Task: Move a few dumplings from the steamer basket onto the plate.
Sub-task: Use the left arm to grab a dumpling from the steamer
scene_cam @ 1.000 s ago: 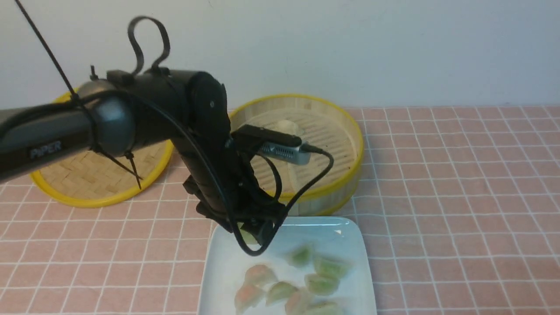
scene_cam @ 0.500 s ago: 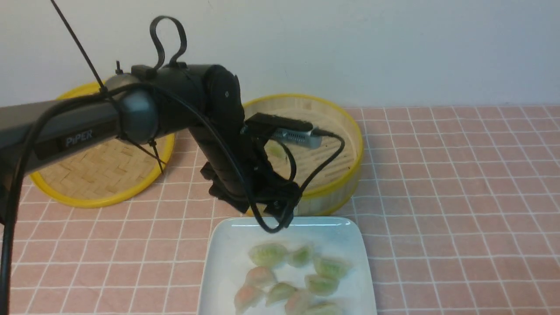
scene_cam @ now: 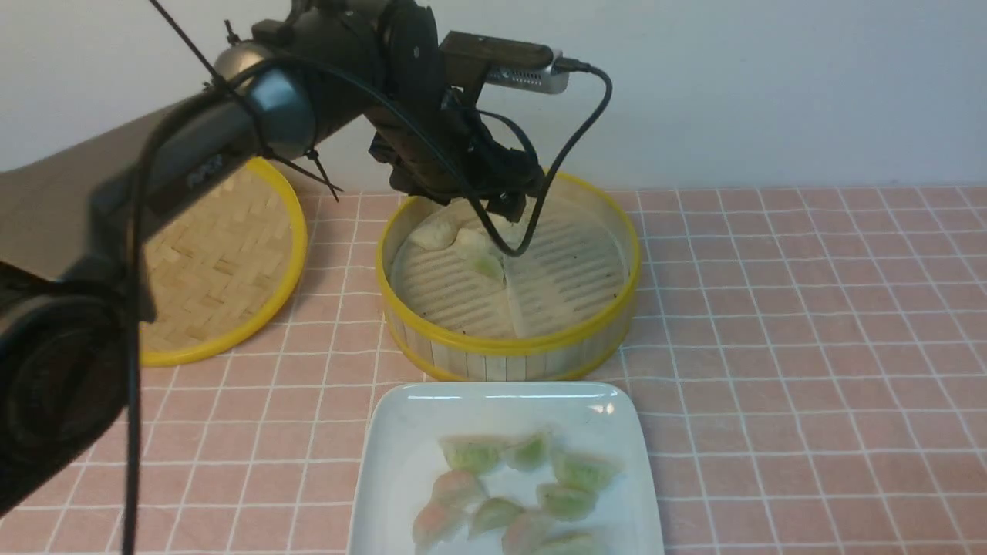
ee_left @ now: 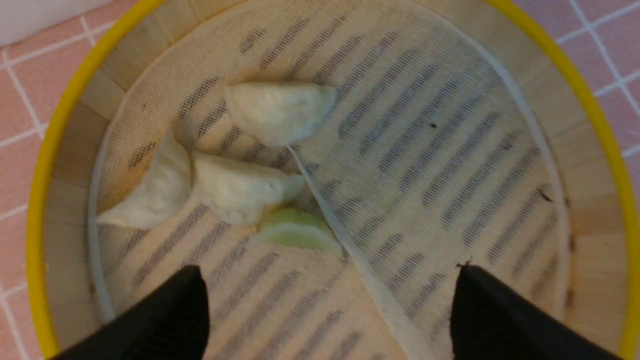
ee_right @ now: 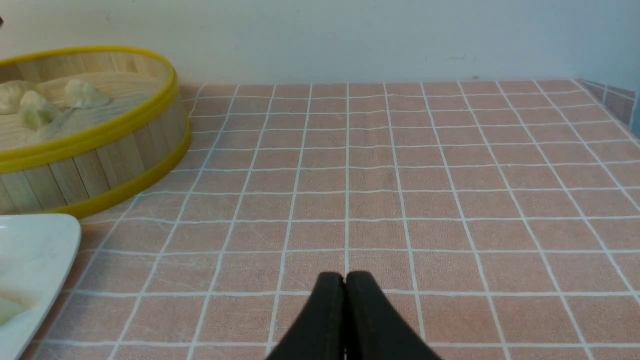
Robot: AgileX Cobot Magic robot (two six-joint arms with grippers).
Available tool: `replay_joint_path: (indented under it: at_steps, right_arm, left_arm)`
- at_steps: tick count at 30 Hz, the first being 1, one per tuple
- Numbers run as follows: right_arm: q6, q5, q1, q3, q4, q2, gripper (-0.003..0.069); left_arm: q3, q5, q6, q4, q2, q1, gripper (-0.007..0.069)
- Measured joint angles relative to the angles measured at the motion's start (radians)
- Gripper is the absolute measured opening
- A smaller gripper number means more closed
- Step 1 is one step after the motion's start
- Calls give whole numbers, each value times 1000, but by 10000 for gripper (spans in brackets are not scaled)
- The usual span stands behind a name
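Left pincer (ee_left: pixel 327 270) swung over basket (scene_cam: pixel 505 347); green dumpling (ee_left: pixel 297 235) parallels its opening.

The front view looks down across the table (scene_cam: pixel 771 308) to the wall (scene_cam: pixel 771 92). The left wrist camera peers closely down into the steamer basket (ee_left: pixel 590 210). The right one, low, faces the wall, sharing basket and plate (ee_right: pixel 40 240) with the front view.

A staged dining tabletop: pink checked tablecloth (scene_cam: pixel 810 324), bare white wall (scene_cam: pixel 771 92), steamer basket (scene_cam: pixel 509 344), plate (scene_cam: pixel 493 390).
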Motion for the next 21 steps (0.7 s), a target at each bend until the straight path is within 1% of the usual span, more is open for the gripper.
replay_joint_path:
  at_steps: [7, 17, 18, 20, 21]
  right_arm:
    - [0, 0, 0, 0, 0, 0, -15]
    - [0, 0, 0, 0, 0, 0, -15]
    - [0, 0, 0, 0, 0, 0, -15]
    - [0, 0, 0, 0, 0, 0, -15]
    - [0, 0, 0, 0, 0, 0, -15]
  left_arm:
    - [-83, -8, 11, 0, 171, 1, 584]
    - [-93, -73, 26, 9, 231, 1, 582]
    - [-93, -75, 27, 11, 231, 1, 576]
    - [-93, -73, 28, 17, 232, 1, 535]
    - [-94, -68, 28, 20, 233, 1, 484]
